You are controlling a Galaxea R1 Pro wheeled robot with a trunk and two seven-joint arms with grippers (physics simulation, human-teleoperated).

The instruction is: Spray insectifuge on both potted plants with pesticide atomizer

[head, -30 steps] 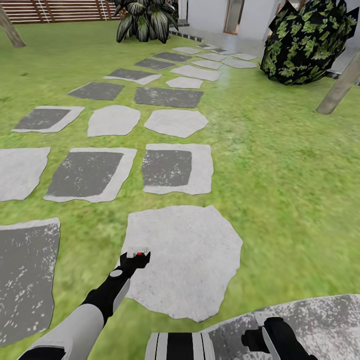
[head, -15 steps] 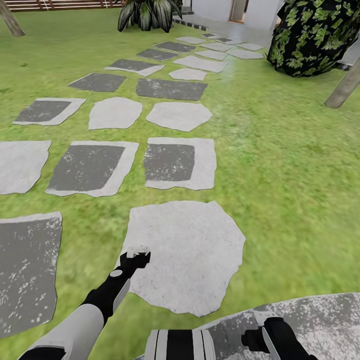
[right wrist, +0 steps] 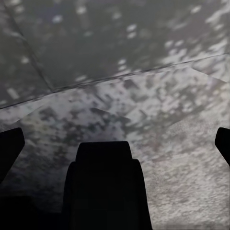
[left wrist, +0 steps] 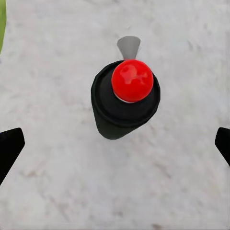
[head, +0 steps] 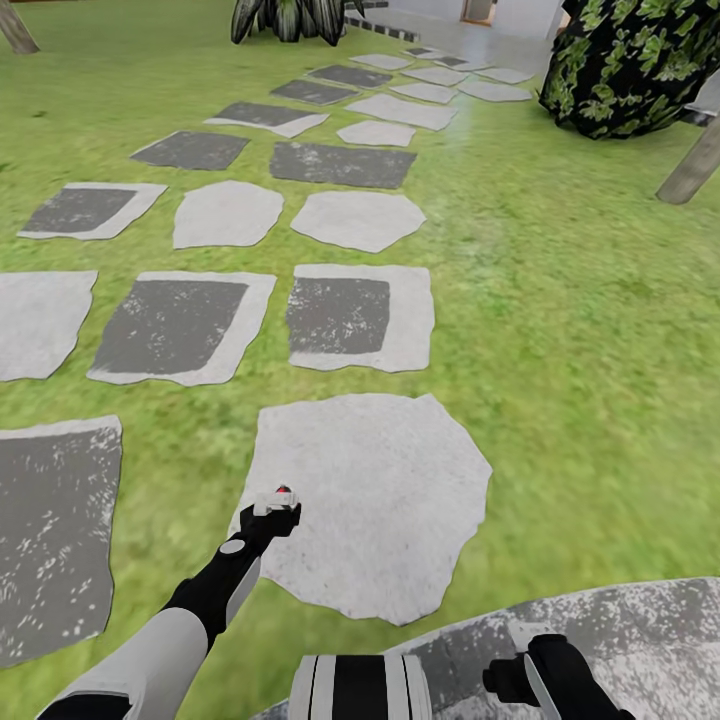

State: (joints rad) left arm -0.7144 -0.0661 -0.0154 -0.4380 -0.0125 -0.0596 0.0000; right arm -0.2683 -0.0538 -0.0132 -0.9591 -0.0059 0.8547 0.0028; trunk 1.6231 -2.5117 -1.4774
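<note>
Holding left gripper over red-topped black object on stepping stone | left tool (left wrist: 115, 139) wide | right tool (right wrist: 115, 143) wide | no legible writing

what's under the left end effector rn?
A pale stepping stone, directly below the left end effector. A black object with a red ball top sits between the fingers, covering part of the stone.

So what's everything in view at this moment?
lawn: one, green, all around
stones: many, pale and dark grey, path up the middle
bush: one, dark with green leaves, far right
striped plant: one, dark green and white, path's far end
trunks: two, grey-brown, far left and right edge
knob: one, black with red ball, over pale stone; identity unclear
left fingers: black, spread apart, either side of knob
right fingers: black, spread apart, over mottled stone
</note>
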